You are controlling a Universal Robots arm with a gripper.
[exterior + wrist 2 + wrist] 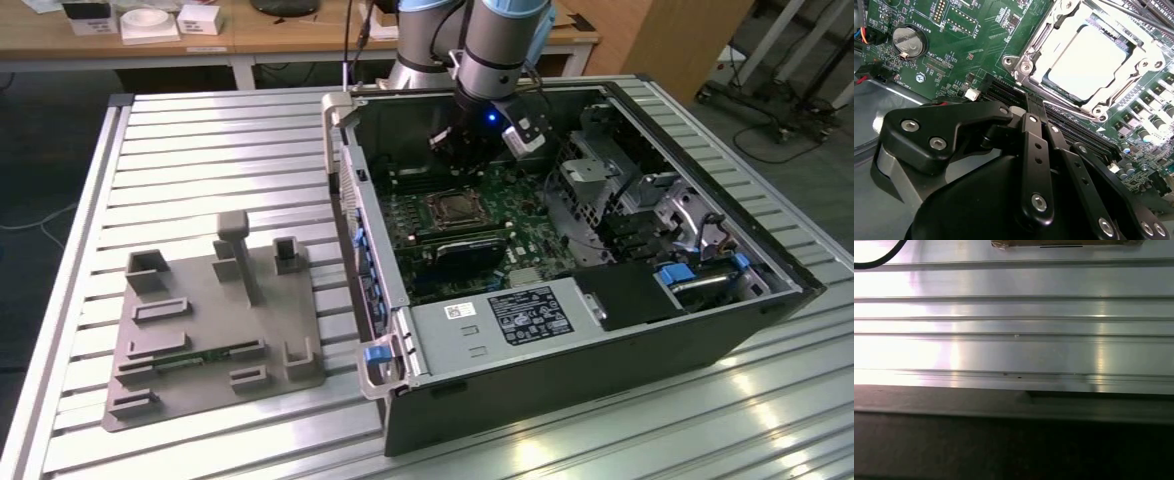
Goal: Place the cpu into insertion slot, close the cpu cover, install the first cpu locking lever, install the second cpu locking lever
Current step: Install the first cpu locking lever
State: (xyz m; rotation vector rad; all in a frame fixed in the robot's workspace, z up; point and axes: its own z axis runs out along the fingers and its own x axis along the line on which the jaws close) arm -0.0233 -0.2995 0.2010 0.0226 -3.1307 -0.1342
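An open computer case (694, 330) on the slatted aluminium table (200, 150) holds a green motherboard (969, 45). Beyond the claw (1033, 102), whose black fingers (1035, 150) are pressed together with nothing between them, the pale silvery cpu (1089, 57) lies flat in its socket. The silvery cpu cover (1041, 42) is down around the chip.

Arm (497, 40) reaches down, hand (1035, 112) with fingers pressed together

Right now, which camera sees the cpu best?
The second wrist view: the cpu sits close and bright inside its silvery cpu cover. In the exterior view it's just a tiny square on the motherboard.
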